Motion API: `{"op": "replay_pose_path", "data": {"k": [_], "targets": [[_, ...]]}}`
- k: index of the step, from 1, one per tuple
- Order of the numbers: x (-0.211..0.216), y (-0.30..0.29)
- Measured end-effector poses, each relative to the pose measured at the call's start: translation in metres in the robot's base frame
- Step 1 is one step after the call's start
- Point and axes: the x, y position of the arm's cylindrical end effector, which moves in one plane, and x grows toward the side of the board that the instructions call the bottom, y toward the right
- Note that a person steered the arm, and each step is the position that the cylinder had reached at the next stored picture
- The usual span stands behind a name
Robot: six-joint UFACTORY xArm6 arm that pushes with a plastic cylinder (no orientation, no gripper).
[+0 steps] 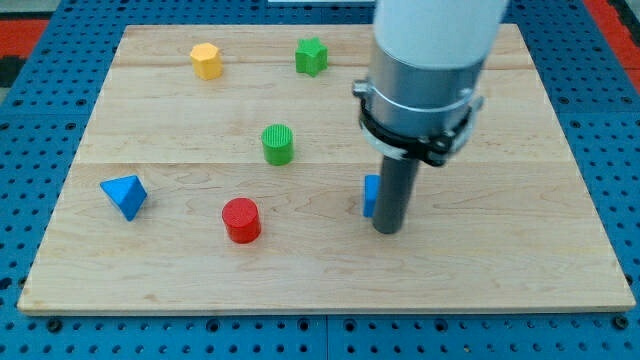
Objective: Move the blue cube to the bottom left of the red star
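A wooden surface (500, 270) is seen from above, lying on a blue board full of holes. My tip (388, 230) is set down a little to the view's right of the middle. No gripper is carried by the arm, so nothing is held; only a dark rod is there, under a big grey and white arm.

The blue cube (370, 195) is mostly hidden behind the rod. Only a thin blue edge is seen, touching or just beside the rod's left side, and its shape cannot be made out well. A red star cannot be found anywhere in the view; it may be hidden by the arm.

A red cylinder (241, 220) is placed well to the left of the tip. A blue triangle block (125, 195) is found near the view's left edge. A green cylinder (278, 144) is placed near the middle. A yellow block (207, 61) and a green block (311, 56) are seen near the view's top.
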Motion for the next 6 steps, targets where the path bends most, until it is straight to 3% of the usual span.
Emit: {"op": "replay_pose_path", "data": {"k": [6], "targets": [[-0.159,0.022]]}}
